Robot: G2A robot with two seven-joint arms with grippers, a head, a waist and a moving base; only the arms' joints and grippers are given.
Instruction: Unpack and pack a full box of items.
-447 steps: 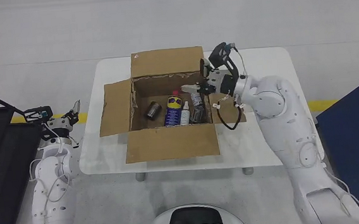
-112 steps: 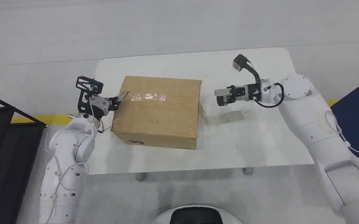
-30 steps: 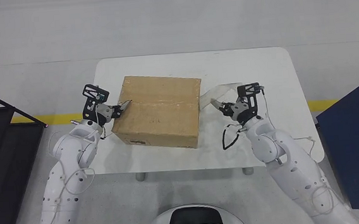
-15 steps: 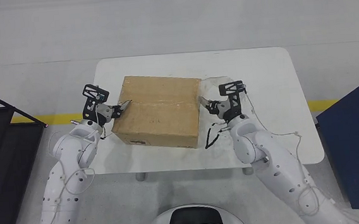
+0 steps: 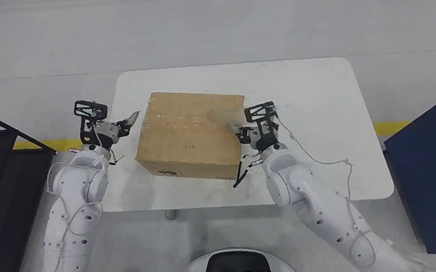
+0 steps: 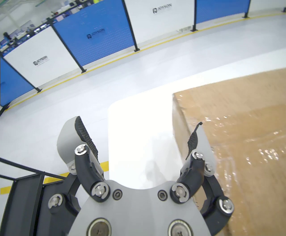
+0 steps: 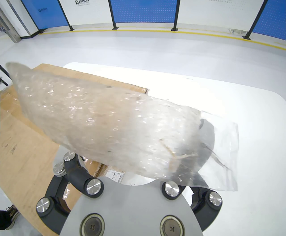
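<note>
Change: right fingers, carrying clear tape strip, have swung in to right end of closed box on table; left fingers have drawn back off its left end. Sealing likely next. Pose: left fingers wide open, empty, beside box; right fingers appear spread, strip clinging across them, over box edge.

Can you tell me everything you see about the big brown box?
The box is brown cardboard, shut, with shiny clear tape along its top. It sits a bit crooked on the white table. The open left gripper is by one end; at the other, a loose clear strip drapes across the right gripper.
</note>
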